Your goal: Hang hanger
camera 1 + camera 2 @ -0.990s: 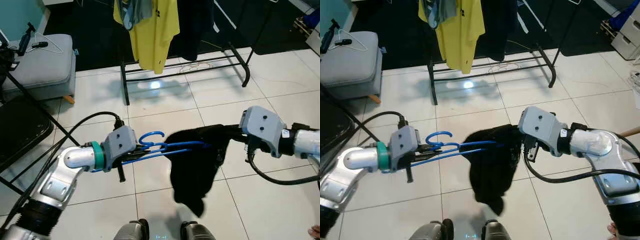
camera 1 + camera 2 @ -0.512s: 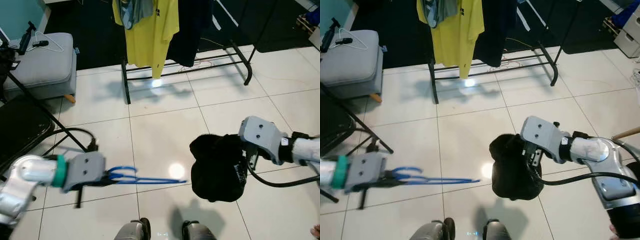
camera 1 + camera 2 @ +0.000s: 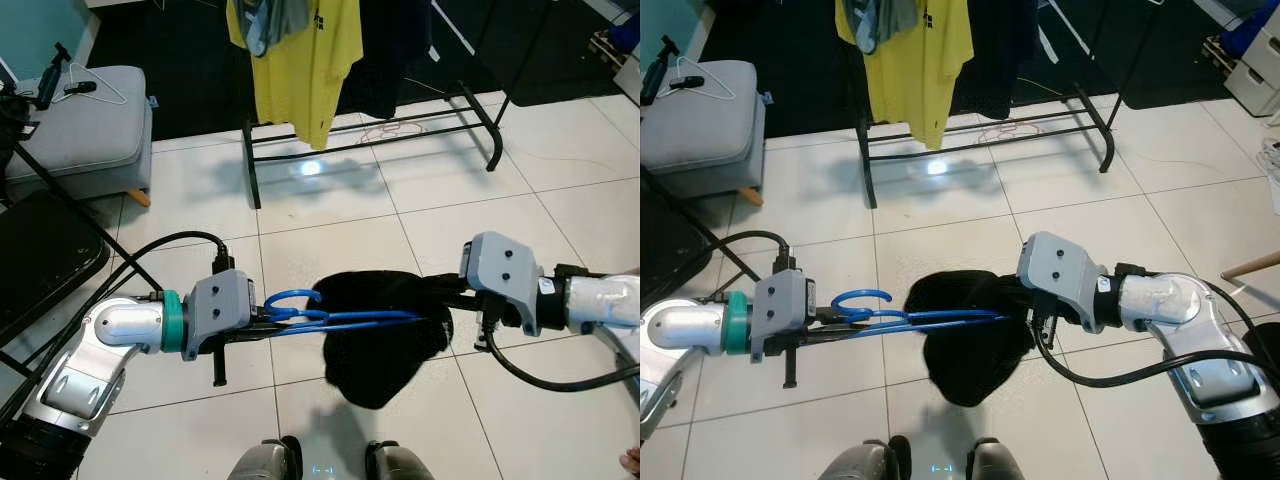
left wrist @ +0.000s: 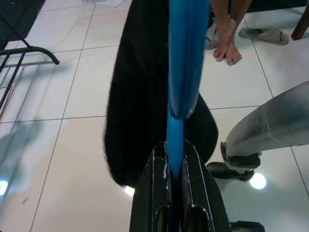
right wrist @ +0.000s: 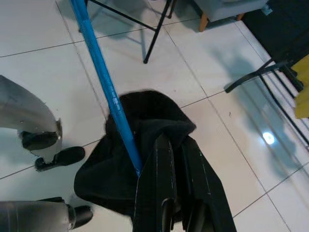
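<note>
The left gripper [image 4: 175, 159] is clamped on a blue plastic hanger [image 3: 340, 319]; the right gripper [image 5: 175, 145] pinches a bunched black cloth garment [image 3: 375, 335] behind it.

We stand on a floor [image 3: 330, 220] of pale glossy tiles with dark grout lines. On it at the far side rests the black base of a clothes rack [image 3: 370, 140], a reddish cord [image 3: 385, 131] coiled under it. At far left sits a grey stool [image 3: 85, 130] on wooden legs, with black chair legs [image 3: 60, 205] planted nearer. Our feet [image 3: 325, 462] press the near tiles.
</note>
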`<state>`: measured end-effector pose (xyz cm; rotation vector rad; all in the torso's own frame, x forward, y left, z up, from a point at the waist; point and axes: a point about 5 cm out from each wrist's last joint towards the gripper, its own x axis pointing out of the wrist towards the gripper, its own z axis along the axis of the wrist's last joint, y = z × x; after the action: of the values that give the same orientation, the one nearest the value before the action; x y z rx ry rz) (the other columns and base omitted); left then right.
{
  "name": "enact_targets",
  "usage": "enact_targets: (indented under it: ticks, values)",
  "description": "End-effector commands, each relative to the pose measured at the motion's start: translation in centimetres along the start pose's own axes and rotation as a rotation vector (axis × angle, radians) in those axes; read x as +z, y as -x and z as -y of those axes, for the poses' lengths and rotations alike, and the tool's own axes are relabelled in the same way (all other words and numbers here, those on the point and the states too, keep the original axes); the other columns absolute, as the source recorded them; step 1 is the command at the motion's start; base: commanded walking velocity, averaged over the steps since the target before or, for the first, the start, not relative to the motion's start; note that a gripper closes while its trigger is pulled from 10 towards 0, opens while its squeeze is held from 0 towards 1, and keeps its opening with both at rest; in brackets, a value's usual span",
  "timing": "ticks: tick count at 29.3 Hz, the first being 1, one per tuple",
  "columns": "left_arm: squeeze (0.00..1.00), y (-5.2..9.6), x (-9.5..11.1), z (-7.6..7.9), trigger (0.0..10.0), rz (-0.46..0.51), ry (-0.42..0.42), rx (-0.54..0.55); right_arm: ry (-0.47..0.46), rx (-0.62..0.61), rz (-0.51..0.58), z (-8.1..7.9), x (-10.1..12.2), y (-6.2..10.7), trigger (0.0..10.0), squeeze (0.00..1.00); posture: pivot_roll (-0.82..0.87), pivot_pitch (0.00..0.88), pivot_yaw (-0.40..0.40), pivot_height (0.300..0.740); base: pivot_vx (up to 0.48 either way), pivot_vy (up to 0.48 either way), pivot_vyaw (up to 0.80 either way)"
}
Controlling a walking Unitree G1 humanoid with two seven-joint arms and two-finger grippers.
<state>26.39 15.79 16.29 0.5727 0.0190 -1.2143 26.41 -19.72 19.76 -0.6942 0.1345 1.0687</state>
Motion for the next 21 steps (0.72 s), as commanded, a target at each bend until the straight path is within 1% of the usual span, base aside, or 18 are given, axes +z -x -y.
enact_targets:
  ticks: [1,2,4,5,6,7,9,10,11,13,16,18,19,21]
  values:
    - [0.00,0.3,0.1,-0.3,10.0,-0.006,-0.022,0.021,0.004,0.029,0.010,-0.3,0.4,0.3,10.0,0.00,-0.11,0.092,0.102,0.740,0.000,0.000,0.00]
    - [0.00,0.3,0.1,-0.3,10.0,-0.006,-0.022,0.021,0.004,0.029,0.010,-0.3,0.4,0.3,10.0,0.00,-0.11,0.092,0.102,0.740,0.000,0.000,0.00]
    - [0.00,1.4,-0.8,-1.4,10.0,-0.078,-0.065,0.056,0.009,0.035,-0.040,-0.3,-0.1,1.0,10.0,0.00,-0.11,0.090,0.099,0.740,0.000,0.000,0.00]
    - [0.00,1.9,-1.1,-1.6,10.0,-0.109,-0.078,0.050,0.015,0.031,-0.070,-0.2,-0.5,1.3,10.0,0.00,-0.11,0.090,0.099,0.740,0.000,0.000,0.00]
    - [0.00,2.3,-1.3,-1.5,10.0,-0.131,-0.085,0.031,0.021,0.028,-0.093,-0.1,-0.8,1.6,10.0,0.00,-0.11,0.090,0.100,0.740,0.000,0.000,0.00]
    - [0.00,2.3,-1.3,-1.5,10.0,-0.131,-0.085,0.031,0.021,0.028,-0.093,-0.1,-0.8,1.6,10.0,0.00,-0.11,0.090,0.100,0.740,0.000,0.000,0.00]
    - [0.00,3.3,-1.7,-0.9,10.0,-0.168,-0.082,-0.021,0.024,0.021,-0.121,0.1,-1.2,1.9,10.0,0.00,-0.11,0.090,0.100,0.740,0.000,0.000,0.00]
    - [0.00,3.3,-1.7,-0.9,10.0,-0.168,-0.082,-0.021,0.024,0.021,-0.121,0.1,-1.2,1.9,10.0,0.00,-0.11,0.090,0.100,0.740,0.000,0.000,0.00]
    - [0.00,4.3,-2.0,-0.3,10.0,-0.198,-0.069,-0.065,0.019,0.011,-0.125,0.3,-1.3,2.0,10.0,0.00,-0.11,0.095,0.103,0.740,0.000,0.000,0.00]
    - [0.00,4.5,-2.0,0.0,10.0,-0.203,-0.064,-0.076,0.019,0.008,-0.123,0.4,-1.3,2.0,10.0,0.00,-0.10,0.095,0.102,0.740,0.000,0.000,0.00]
    - [0.00,4.4,-2.0,0.2,10.0,-0.199,-0.058,-0.078,0.019,0.007,-0.116,0.4,-1.2,1.9,10.0,0.00,-0.10,0.096,0.100,0.740,0.000,0.000,0.00]
    - [0.00,3.7,-1.7,0.5,10.0,-0.167,-0.043,-0.073,0.024,0.006,-0.098,0.5,-0.9,1.5,10.0,0.00,-0.10,0.097,0.099,0.740,0.000,0.000,0.00]
    - [0.00,3.7,-1.7,0.5,10.0,-0.167,-0.043,-0.073,0.024,0.006,-0.098,0.5,-0.9,1.5,10.0,0.00,-0.10,0.097,0.099,0.740,0.000,0.000,0.00]
    - [0.00,2.3,-1.2,0.8,10.0,-0.104,-0.026,-0.063,0.030,0.005,-0.072,0.7,-0.4,1.2,10.0,0.00,-0.10,0.099,0.097,0.740,0.000,0.000,0.00]
